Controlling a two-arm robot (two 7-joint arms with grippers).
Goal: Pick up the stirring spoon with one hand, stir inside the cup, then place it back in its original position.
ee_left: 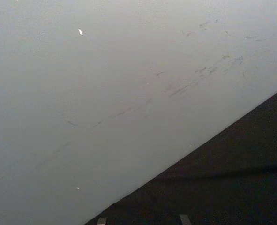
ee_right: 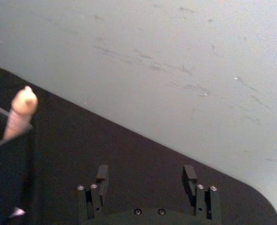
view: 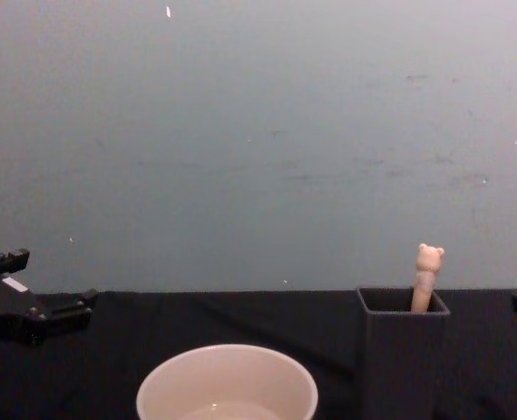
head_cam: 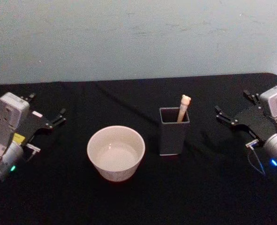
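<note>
The stirring spoon [head_cam: 183, 106] stands handle-up in the dark grey holder [head_cam: 174, 133], just right of the cup [head_cam: 115, 171] on the counter [head_cam: 213, 192]. It is well apart from the left gripper [head_cam: 48, 105] and the right gripper [head_cam: 232, 102], both with fingers spread open.

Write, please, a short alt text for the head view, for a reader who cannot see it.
A stirring spoon with a bear-head handle stands in a dark grey square holder on a black table, with a wide cream-white cup to its left. The left gripper and right gripper are open at either side, touching nothing.
</note>
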